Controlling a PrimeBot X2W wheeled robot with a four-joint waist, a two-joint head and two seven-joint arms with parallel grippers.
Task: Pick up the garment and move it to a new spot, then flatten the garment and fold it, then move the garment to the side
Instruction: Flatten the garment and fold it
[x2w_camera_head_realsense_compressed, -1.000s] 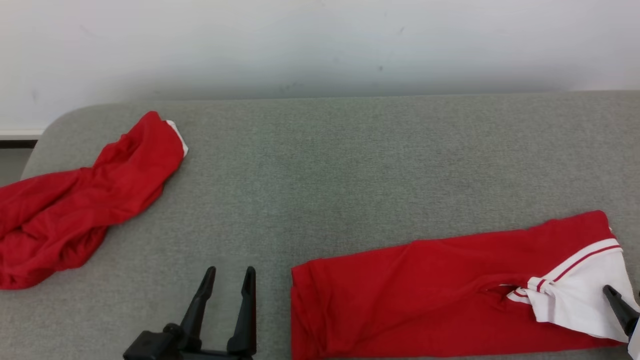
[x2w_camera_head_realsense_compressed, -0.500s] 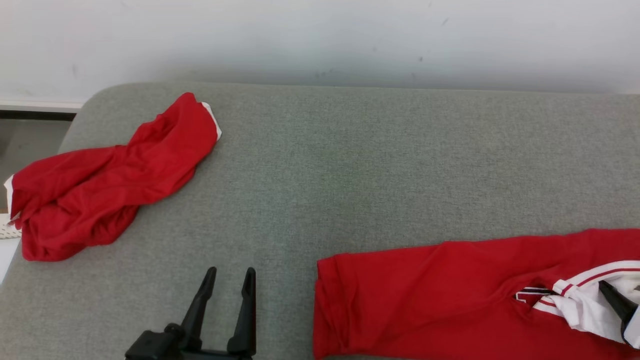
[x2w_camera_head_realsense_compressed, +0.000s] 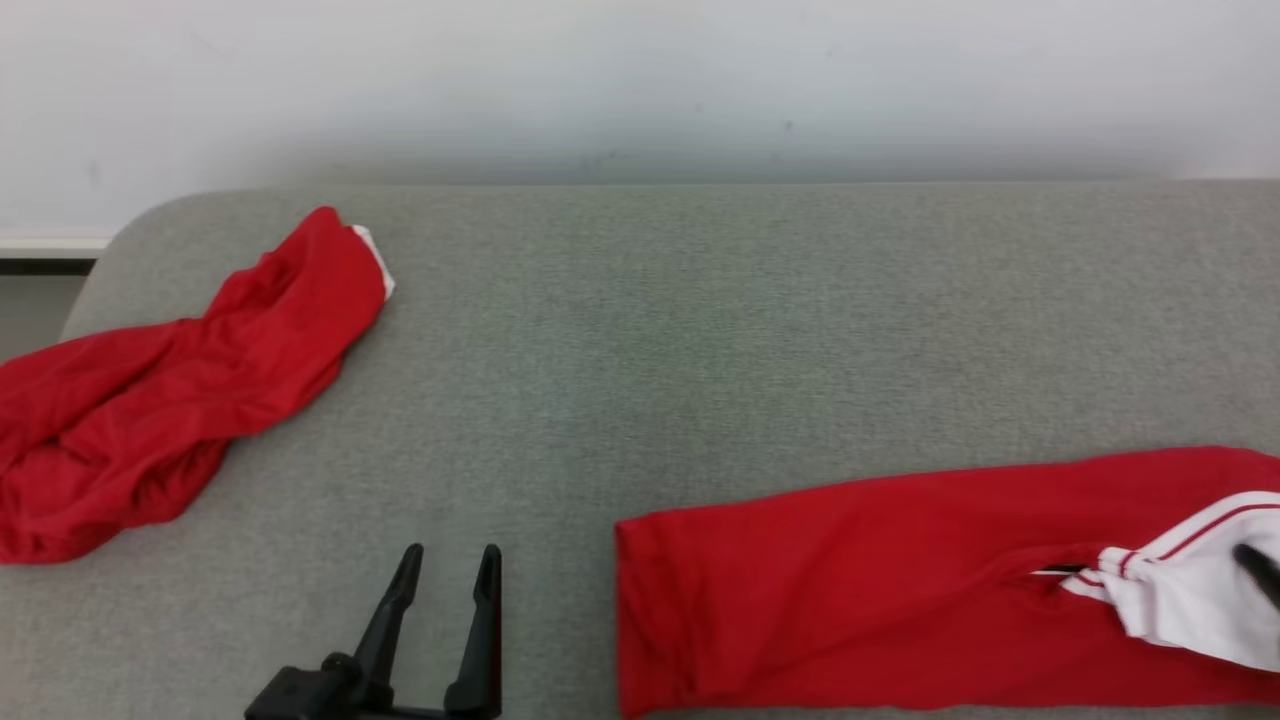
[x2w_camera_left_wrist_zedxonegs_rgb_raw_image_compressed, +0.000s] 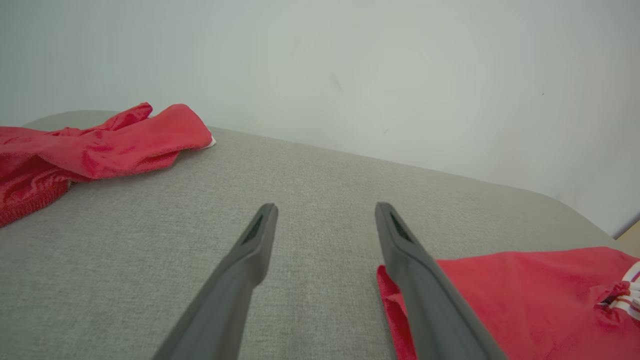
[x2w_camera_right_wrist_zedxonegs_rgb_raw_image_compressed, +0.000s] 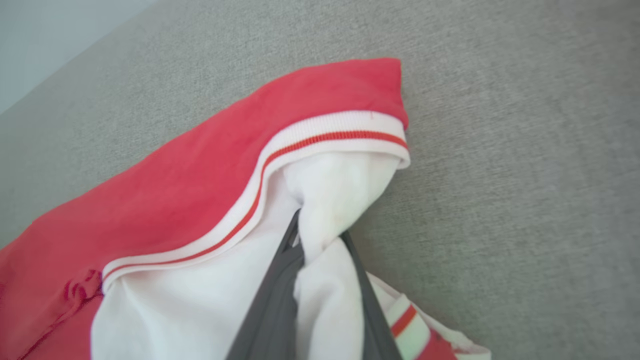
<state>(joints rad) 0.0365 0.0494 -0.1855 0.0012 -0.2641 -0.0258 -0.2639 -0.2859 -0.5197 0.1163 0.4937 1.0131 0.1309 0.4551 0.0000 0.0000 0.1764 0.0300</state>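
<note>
- We see the garment (x2w_camera_head_realsense_compressed: 850, 580) in red, with a white inner part.
- Its trim (x2w_camera_right_wrist_zedxonegs_rgb_raw_image_compressed: 330, 132) is white ribbing with one thin red stripe.
- We see the cloth (x2w_camera_head_realsense_compressed: 180, 400) in red with a white edge.
- The surface (x2w_camera_head_realsense_compressed: 700, 330) is flecked grey and the wall (x2w_camera_head_realsense_compressed: 640, 80) off-white.
- We see the left gripper (x2w_camera_head_realsense_compressed: 451, 552) in black and the right gripper (x2w_camera_right_wrist_zedxonegs_rgb_raw_image_compressed: 320, 227) in dark grey.

The padded surface (x2w_camera_head_realsense_compressed: 700, 330) is covered in grey woven cloth, matt and slightly coarse. The garment (x2w_camera_head_realsense_compressed: 850, 580) at the near right is made of soft red knit cloth, matt, with ribbed white trim (x2w_camera_right_wrist_zedxonegs_rgb_raw_image_compressed: 330, 122) crossed by a red stripe. A fine mesh-like knit is seen on the crumpled red cloth (x2w_camera_head_realsense_compressed: 180, 390) at the far left. The fingers (x2w_camera_left_wrist_zedxonegs_rgb_raw_image_compressed: 242, 270) of the left gripper (x2w_camera_head_realsense_compressed: 452, 555) are seen as smooth, matt dark plastic.
</note>
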